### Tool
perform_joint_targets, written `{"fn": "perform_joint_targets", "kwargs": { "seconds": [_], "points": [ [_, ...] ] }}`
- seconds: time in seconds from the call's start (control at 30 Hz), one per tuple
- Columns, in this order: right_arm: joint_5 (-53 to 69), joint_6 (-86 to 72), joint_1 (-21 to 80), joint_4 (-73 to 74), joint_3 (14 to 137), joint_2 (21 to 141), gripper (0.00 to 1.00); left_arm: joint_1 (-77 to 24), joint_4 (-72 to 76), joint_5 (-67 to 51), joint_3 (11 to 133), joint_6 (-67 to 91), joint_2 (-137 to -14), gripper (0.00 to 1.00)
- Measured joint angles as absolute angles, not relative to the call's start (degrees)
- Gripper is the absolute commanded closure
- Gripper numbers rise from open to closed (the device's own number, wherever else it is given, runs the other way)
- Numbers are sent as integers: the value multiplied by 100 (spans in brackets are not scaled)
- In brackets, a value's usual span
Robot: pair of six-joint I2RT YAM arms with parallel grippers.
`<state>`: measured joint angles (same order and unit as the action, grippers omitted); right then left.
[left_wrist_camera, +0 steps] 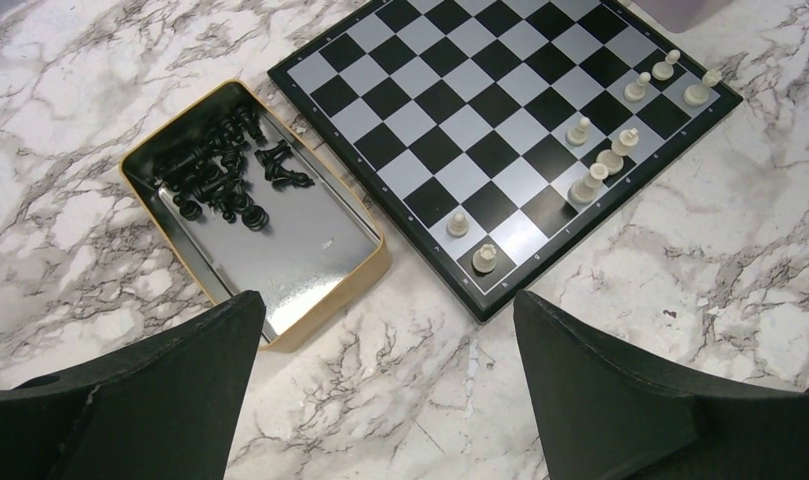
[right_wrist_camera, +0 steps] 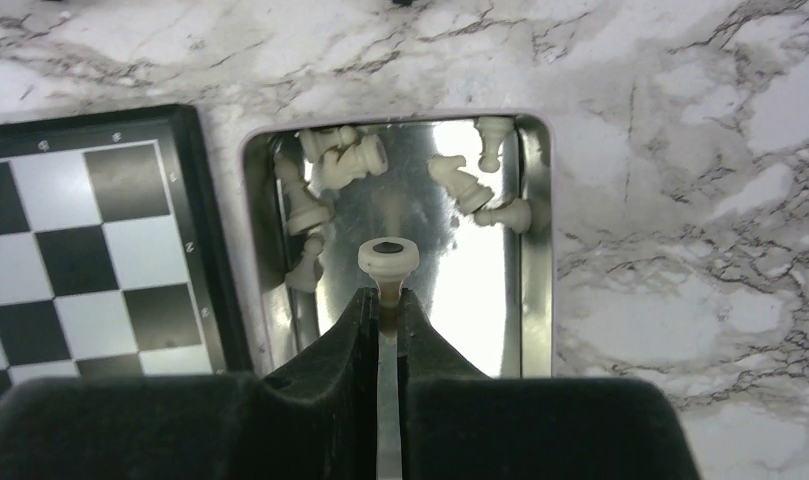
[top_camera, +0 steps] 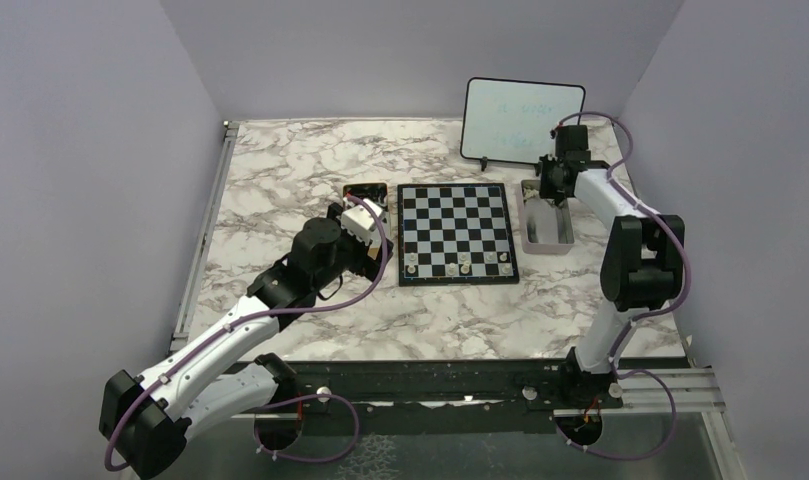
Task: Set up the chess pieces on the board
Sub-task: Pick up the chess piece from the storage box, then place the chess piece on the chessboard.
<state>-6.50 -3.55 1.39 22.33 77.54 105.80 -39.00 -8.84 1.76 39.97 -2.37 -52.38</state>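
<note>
Flat black-and-white checked chessboard (top_camera: pixel 456 232) lies mid-table on the white marble-patterned tabletop (top_camera: pixel 280 180). Several tiny cream-white chess figurines (left_wrist_camera: pixel 587 185) stand upright on the board's two ranks nearest the arm bases, in a loose row with gaps; the other squares are bare. Just right of the board is a shallow silver metal tray (right_wrist_camera: pixel 535 250), with more cream figurines lying tumbled at its far end (right_wrist_camera: pixel 340 160). The right gripper (right_wrist_camera: pixel 387 305) is over this tray, its fingers pinched narrow on one cream figurine (right_wrist_camera: pixel 388 258) whose round base faces away from the wrist; cannot tell whether it is clear of the tray floor. Just left of the board is a gold-rimmed tin tray (left_wrist_camera: pixel 310 250) with a heap of small black figurines (left_wrist_camera: pixel 225 170) in its far half. The left gripper (left_wrist_camera: pixel 387 300) hangs above this tray's near half, fingers spread wide, holding nothing. Beyond the board's far-right corner stands an upright white rectangular whiteboard (top_camera: pixel 523 120).
</note>
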Motion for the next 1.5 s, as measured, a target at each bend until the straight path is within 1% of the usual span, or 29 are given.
{"fn": "perform_joint_targets", "kwargs": {
  "seconds": [0.17,0.27,0.47,0.53,0.6,0.7,0.87,1.17,1.27,1.5],
  "points": [
    [-139,-451,139,2648,7765,10239,99,-3900,-770,172,3909,-377,-5229,7],
    [412,-471,139,2783,7762,9942,99,-3900,-753,27,3876,-620,-5159,8],
    [1719,-558,167,2904,7745,9336,99,-3900,-628,-956,3876,-1522,-5002,10],
    [2110,-602,217,2882,7614,9144,99,-3900,-596,-1365,3876,-1850,-5022,13],
    [2410,-655,294,2888,7428,8954,99,-3903,-563,-1778,3889,-2169,-5092,18],
    [2740,-709,534,2891,7284,8838,99,-3911,-526,-2246,3935,-2563,-5260,22],
    [3157,-711,1422,2965,7271,8838,96,-4084,-521,-2777,4134,-3398,-5603,21],
    [3935,-652,3072,3024,7290,8954,97,-4425,-521,-2773,4132,-4915,-5778,21],
    [4047,-698,3282,3011,7290,8960,97,-4517,-530,-2602,3948,-5376,-5690,24],
    [4329,-810,3487,2954,7288,8958,97,-4584,-556,-2416,3800,-5916,-5485,31]
  ]
}}
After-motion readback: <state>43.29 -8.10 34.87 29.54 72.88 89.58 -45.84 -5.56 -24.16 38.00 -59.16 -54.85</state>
